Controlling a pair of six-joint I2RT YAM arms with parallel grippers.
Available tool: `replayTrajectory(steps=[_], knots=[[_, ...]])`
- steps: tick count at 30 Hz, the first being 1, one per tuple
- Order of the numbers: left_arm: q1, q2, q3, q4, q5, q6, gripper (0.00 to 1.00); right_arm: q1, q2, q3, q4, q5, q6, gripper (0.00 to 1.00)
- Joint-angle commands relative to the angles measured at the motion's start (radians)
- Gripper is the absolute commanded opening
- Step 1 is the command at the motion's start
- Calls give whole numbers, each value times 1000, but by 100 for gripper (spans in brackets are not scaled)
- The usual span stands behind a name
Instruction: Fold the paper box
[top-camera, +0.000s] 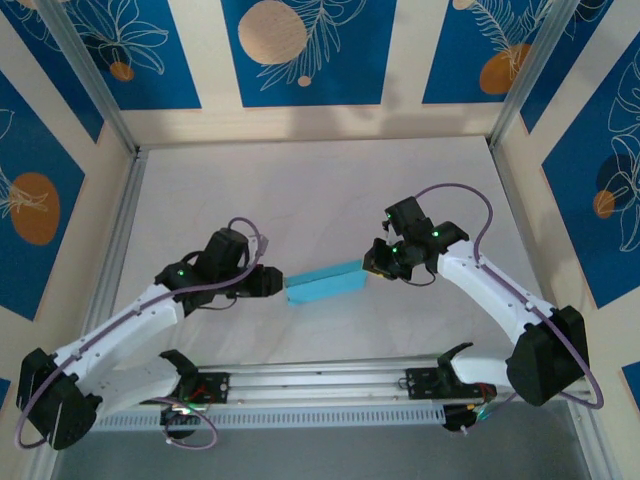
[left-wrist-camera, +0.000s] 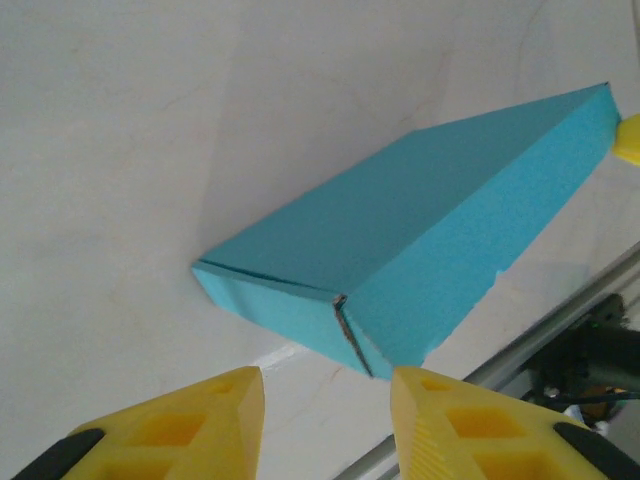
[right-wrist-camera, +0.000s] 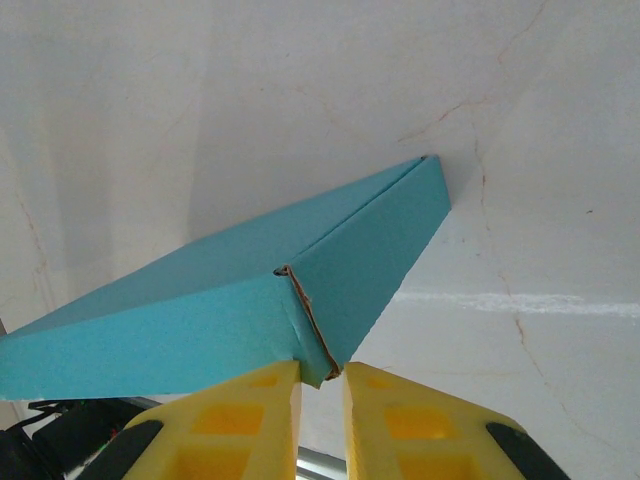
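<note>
You are looking at a white table (top-camera: 300, 190) with the paper box (top-camera: 325, 283) held up above its middle, between the two arms. The box is light blue and folded up into a shallow, closed shape. Its inside is hidden, so you cannot tell whether anything is in it.

The right gripper (top-camera: 372, 264) meets the box's right end. On the right wrist camera its yellow fingers (right-wrist-camera: 255, 405) are pressed almost together, pinching a corner of the box where two flaps meet along a thin brownish seam.

The left gripper (top-camera: 272, 283) sits just beside the box's left end. On the left wrist camera its yellow fingers (left-wrist-camera: 215, 415) are spread apart with nothing between them, and the box's near corner lies just beyond them, not touching.

The box seems tilted as it is held off the table, though the angle makes this hard to confirm. Its underside is out of sight. A metal rail (top-camera: 320, 378) runs along the near table edge.
</note>
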Motion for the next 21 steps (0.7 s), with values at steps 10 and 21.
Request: replayTrajectory(steps=[10,21], knots=[[41,33,-30,79,125,-37,39,9,14,-29,-78,41,20,20],[41,64,-47,11,92,27,38,11,25,-21,-81,51,23,20]])
